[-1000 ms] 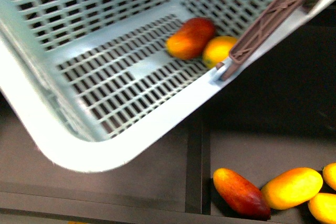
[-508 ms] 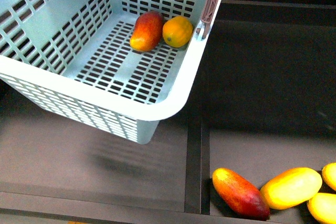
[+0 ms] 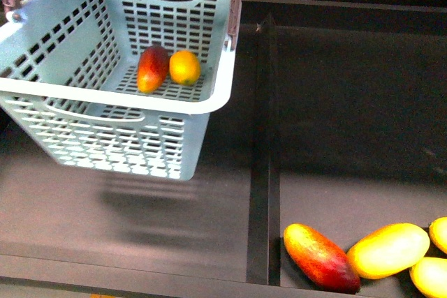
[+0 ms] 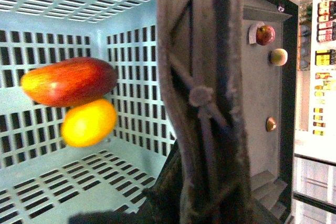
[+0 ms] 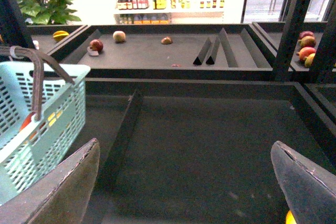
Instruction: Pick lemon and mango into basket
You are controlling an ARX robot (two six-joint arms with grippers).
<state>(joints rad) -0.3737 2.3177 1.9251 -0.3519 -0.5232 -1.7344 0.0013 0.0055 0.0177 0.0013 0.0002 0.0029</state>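
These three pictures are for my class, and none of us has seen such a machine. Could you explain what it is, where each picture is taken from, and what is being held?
It is a robot with two arms, each ending in a hand. One picture comes from a camera on its body, looking forward; the other two come from cameras on its wrists.

The body view shows a light teal basket lifted above a dark shelf. Inside it lie a small red mango and a lemon, touching. Another mango and three other lemons lie at the shelf's near right corner.

The left wrist view looks along the brown handle into the basket, so the left hand seems to carry it, though its fingers are hidden.

The right wrist view shows the right hand open and empty.
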